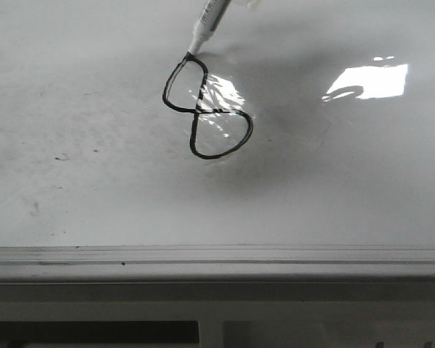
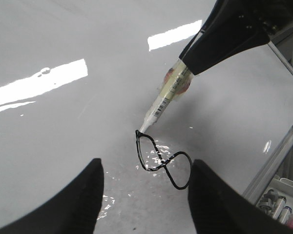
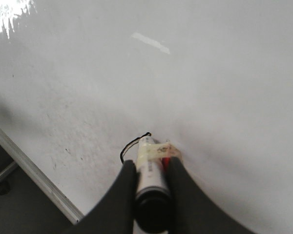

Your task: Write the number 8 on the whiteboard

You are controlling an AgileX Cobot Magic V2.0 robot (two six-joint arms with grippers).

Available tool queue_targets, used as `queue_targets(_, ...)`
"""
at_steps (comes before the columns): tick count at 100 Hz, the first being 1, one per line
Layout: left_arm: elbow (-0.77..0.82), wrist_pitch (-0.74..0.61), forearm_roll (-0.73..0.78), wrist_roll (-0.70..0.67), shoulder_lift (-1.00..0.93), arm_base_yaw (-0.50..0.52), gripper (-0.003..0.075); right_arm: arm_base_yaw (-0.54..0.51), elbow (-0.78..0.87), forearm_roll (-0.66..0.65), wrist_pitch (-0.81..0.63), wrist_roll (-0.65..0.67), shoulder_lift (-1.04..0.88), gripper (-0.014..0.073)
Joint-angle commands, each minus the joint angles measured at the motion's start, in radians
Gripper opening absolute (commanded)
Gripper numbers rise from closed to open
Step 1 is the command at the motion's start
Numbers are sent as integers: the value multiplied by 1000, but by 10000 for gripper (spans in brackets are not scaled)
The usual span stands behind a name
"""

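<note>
Number 8 [image 1: 206, 107]: black outline, two closed loops, slanted, drawn near the middle of the whiteboard [image 1: 72, 196]. Whiteboard: glossy white, lying flat, faint dark smudges towards its left side, bright glare patches, grey metal rim along the near edge. Marker [image 1: 209, 23]: white barrel, tilted, tip touching the top of the upper loop. Right gripper [image 3: 149, 183]: clenched around the marker barrel. Left gripper [image 2: 145, 183]: released, fingers spread wide, hovering over the board near the figure.
</note>
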Motion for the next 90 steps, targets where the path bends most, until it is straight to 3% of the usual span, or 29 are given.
queue_targets(1,-32,-72,-6,-11,1,4,368,24,-36,-34,-55,1,-16,-51)
queue_targets(21,-29,-87,49,-11,133,0,368,159,-34,-26,-4,1,-35,-52)
queue_targets(39,-36,-253,84,-11,300,-43,368,234,-34,-1,23,1,42,-51)
queue_targets(63,-67,-272,149,-11,423,-128,368,254,-34,6,11,26,74,-52)
queue_targets(90,-67,-288,136,-9,440,-128,365,254,-34,60,36,26,74,-52)
